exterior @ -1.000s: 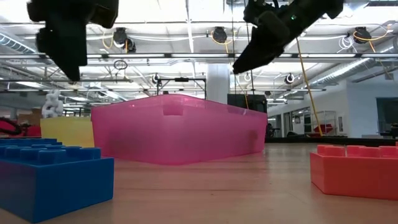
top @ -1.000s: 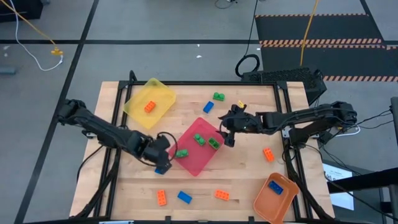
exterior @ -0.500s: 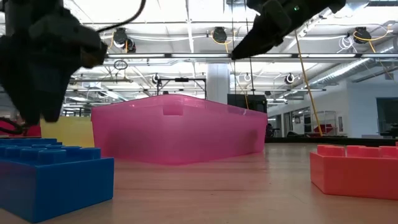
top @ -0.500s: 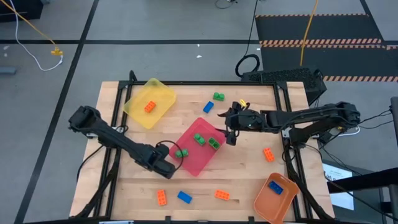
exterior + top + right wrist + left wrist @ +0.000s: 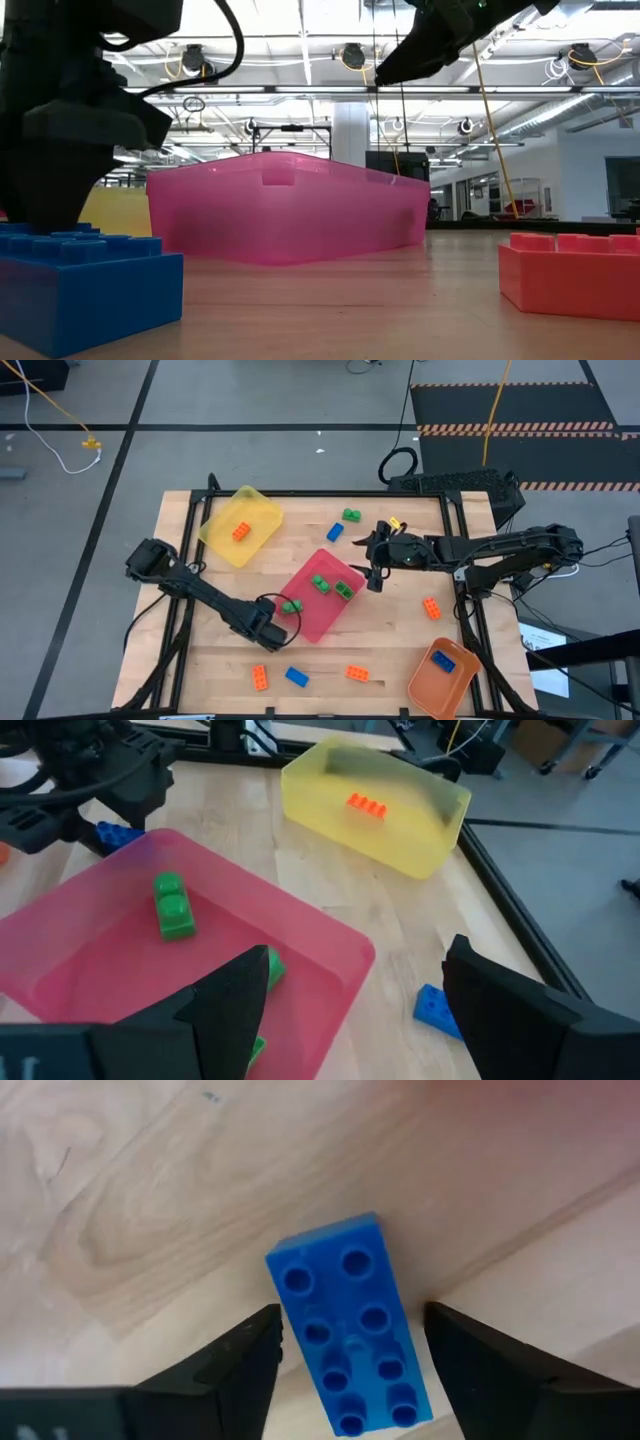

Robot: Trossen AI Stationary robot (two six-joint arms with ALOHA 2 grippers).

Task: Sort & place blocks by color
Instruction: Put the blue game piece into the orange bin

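So my left gripper [image 5: 345, 1355] is down at the table with its fingers spread wide on either side of a blue brick [image 5: 350, 1335], not clamped on it, studs facing up, two rows of four. That brick sits on the wood just beside the near left corner of the pink tray [image 5: 322, 596], which has green bricks [image 5: 331, 585] in it. My right gripper [image 5: 374, 576] hangs over the tray's far right edge, fingers wide apart, carrying nothing. The yellow tray [image 5: 240, 525] at far left holds an orange brick [image 5: 240, 532], and the orange tray [image 5: 441, 678] at near right holds a blue one. Loose bricks lie along the near edge and far middle of the pale wooden table [image 5: 400, 640], with open wood between them.
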